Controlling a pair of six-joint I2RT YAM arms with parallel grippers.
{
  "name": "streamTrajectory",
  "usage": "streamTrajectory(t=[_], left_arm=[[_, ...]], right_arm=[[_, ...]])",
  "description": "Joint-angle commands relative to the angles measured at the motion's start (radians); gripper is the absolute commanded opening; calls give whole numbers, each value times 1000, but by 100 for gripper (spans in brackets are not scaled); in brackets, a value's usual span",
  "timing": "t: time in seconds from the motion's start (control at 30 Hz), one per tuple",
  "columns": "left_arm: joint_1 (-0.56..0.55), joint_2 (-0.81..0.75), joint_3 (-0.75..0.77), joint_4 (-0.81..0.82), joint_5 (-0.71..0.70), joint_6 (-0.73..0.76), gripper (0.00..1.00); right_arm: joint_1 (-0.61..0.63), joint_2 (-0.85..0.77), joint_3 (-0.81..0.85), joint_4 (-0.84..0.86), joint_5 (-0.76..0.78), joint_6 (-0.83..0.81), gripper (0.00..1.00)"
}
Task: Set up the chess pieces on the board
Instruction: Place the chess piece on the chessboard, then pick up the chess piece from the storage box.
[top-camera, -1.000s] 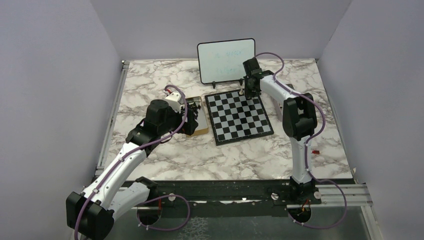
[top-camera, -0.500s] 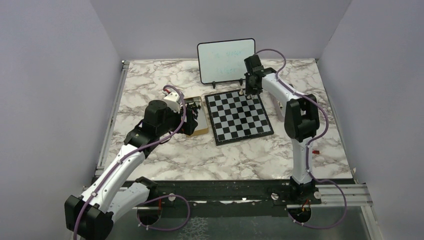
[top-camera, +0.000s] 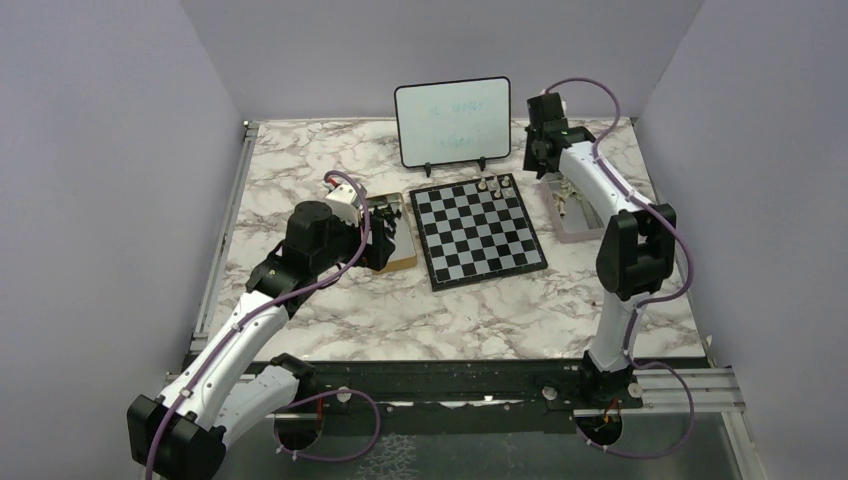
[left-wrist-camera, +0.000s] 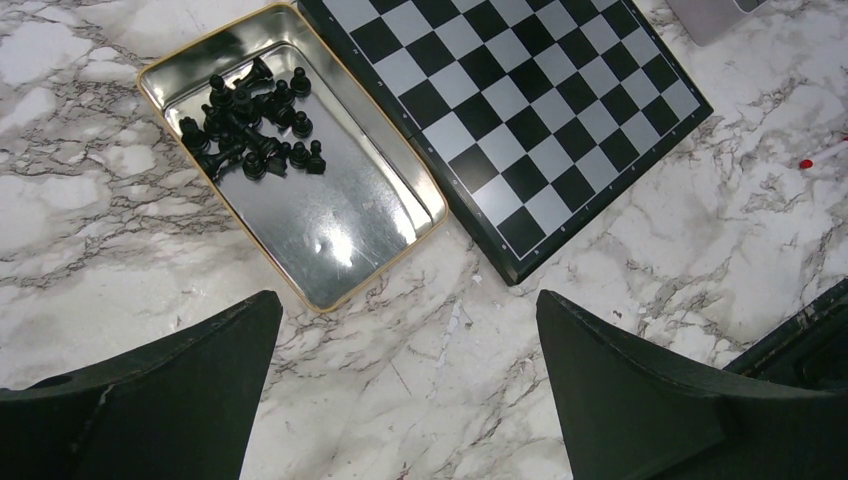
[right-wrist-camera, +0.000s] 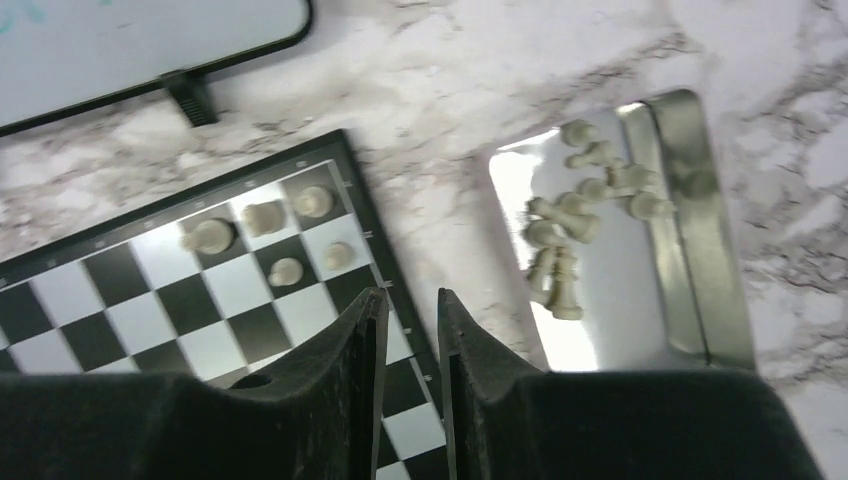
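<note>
The board (top-camera: 478, 232) lies mid-table. Several pale chess pieces (right-wrist-camera: 263, 217) stand in its far right corner, also seen from above (top-camera: 493, 184). More pale pieces (right-wrist-camera: 575, 225) lie in a silver tray (right-wrist-camera: 700, 250) right of the board. My right gripper (right-wrist-camera: 411, 295) hovers over the board's right edge, between board and tray, open by a narrow gap with nothing in it. My left gripper (left-wrist-camera: 408, 300) is wide open above bare marble, just near of a gold-rimmed tin (left-wrist-camera: 300, 250) holding the black pieces (left-wrist-camera: 250, 130).
A whiteboard (top-camera: 452, 120) on a stand sits behind the board. The tin (top-camera: 405, 262) touches the board's left side, and the silver tray (top-camera: 578, 230) lies off its right side. A small red item (top-camera: 630, 303) lies by the right arm.
My right gripper has lifted off the board's far right corner and swung right toward the tray, jaws slightly wider, leaving a pale piece standing there. The left arm has barely shifted.
</note>
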Motion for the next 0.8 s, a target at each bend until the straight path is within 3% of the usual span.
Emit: streamTrajectory(t=[0.0, 0.33, 0.77], left_arm=[[-4, 1, -5, -1, 2, 6, 99], [-4, 2, -7, -1, -20, 7, 99], [-4, 25, -8, -3, -25, 9, 99]], right_arm=[[-76, -33, -66, 59, 53, -18, 30], [-243, -16, -178, 239, -79, -71, 30], [-269, 14, -261, 476, -212, -209, 33]])
